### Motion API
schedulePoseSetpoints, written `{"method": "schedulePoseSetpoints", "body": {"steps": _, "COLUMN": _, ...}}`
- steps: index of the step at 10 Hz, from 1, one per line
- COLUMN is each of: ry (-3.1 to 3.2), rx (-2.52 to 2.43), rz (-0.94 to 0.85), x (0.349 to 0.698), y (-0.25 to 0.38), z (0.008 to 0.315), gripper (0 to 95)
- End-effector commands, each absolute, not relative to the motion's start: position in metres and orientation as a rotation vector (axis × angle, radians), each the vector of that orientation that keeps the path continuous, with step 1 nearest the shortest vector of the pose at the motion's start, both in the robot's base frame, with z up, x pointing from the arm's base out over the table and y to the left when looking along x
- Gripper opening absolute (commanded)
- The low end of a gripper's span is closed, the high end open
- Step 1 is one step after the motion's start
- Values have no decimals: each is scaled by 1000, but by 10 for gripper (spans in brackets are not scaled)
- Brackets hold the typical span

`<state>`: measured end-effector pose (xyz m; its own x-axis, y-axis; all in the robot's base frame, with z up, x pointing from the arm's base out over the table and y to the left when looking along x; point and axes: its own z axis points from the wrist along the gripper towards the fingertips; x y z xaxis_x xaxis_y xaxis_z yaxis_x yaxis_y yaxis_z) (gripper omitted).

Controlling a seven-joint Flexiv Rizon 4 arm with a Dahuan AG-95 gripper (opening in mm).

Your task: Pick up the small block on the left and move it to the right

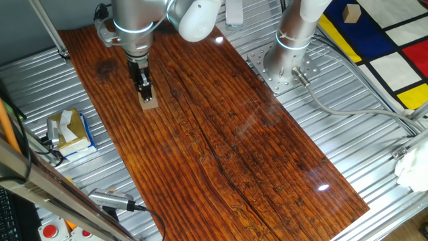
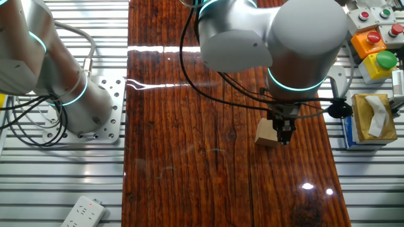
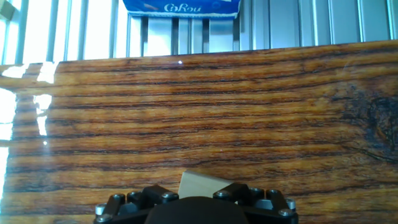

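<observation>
The small block [image 1: 149, 102] is a plain light-tan wooden piece at the far left of the dark wooden board [image 1: 221, 134]. My gripper [image 1: 145, 94] points straight down onto it, its black fingers open above the block. From the other fixed view the block [image 2: 266, 133] sticks out to the left of the gripper [image 2: 283, 135] and looks level with the board surface. In the hand view a corner of the block [image 3: 200, 183] shows between the two fingers [image 3: 157, 194]. It is not lifted off the board.
A yellow-and-blue tissue box [image 1: 70, 130] sits on the metal slats beside the board's left end, also seen as the tissue box [image 2: 372, 116]. Coloured push buttons [image 2: 374, 45] stand behind it. A second arm's base [image 1: 287, 60] is bolted beside the board. A white power strip [image 2: 82, 212] lies on the slats.
</observation>
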<state>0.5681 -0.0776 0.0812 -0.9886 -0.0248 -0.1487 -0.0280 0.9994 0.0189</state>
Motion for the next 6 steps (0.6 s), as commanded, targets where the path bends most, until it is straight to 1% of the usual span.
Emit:
{"method": "schedulePoseSetpoints", "body": {"steps": 1, "ry": 2994, "rx": -31, "rz": 33, "x": 568, "y": -78, "z": 81, "gripper": 760}}
{"method": "schedulePoseSetpoints", "body": {"steps": 6, "ry": 3072, "rx": -12, "rz": 35, "x": 568, "y": -78, "z": 81, "gripper": 760}}
